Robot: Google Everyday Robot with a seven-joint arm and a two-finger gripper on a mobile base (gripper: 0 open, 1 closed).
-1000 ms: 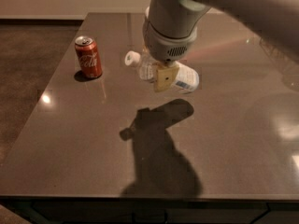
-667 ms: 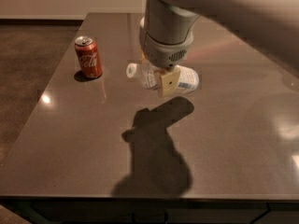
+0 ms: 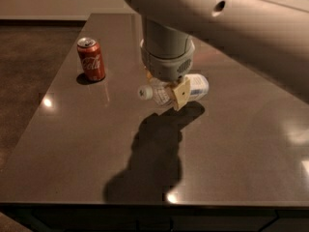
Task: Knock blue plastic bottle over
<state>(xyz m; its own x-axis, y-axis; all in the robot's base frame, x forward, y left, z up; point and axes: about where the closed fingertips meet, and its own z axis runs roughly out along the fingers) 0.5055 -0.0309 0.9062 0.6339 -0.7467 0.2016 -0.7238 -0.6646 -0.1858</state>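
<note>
Blue plastic bottle [image 3: 198, 87] held sideways mid-frame above the surface [image 3: 87, 149], tool [image 3: 174, 94] right over it, gripping it.

Dim, jaws over table [image 3: 72, 144] casting shadow [image 3: 154, 153], glare [image 3: 47, 102]

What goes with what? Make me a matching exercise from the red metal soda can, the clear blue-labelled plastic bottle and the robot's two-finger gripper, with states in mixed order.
Things:
1. red soda can, a metal cylinder
2. blue plastic bottle, clear, with a white cap
3. two-finger gripper

States:
A. held on its side, cap toward the picture's left
B. standing upright near the table edge on the picture's left
C. low over mid-table, at the held thing's middle

Pairs: 1-B, 2-A, 3-C.
</note>
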